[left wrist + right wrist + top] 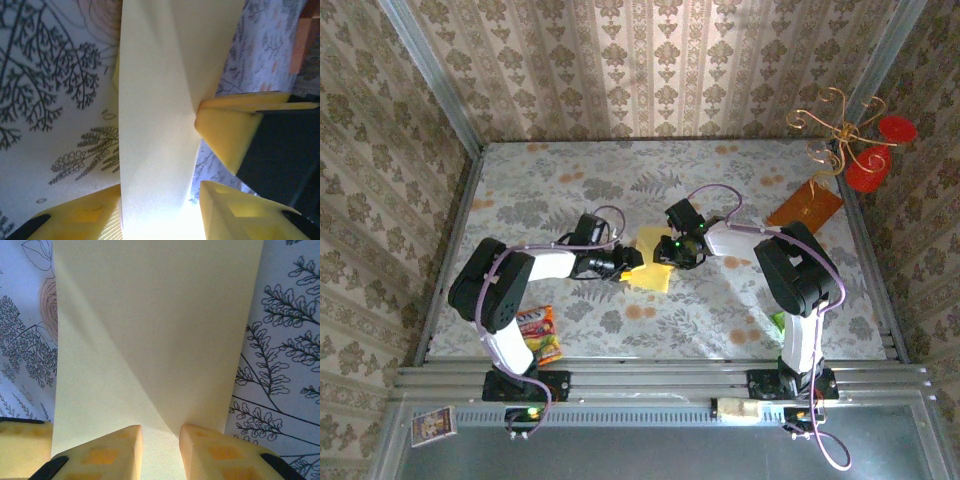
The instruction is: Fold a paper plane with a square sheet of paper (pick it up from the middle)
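Folded yellow sheet of paper (650, 276) lay at surface (570, 180) centre. Left gripper (628, 262), at its 9 o'clock, stood part open, fingers (80, 217) astride sheet. Right gripper (675, 252), at 3 o'clock, was narrowly open, fingertips (127, 445) over sheet.

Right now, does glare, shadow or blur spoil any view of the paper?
Left wrist: glare at the bottom edge bleaches the paper between the fingers. Right wrist: evenly lit, a soft diagonal shadow crosses the paper. Top external: clear, paper small.
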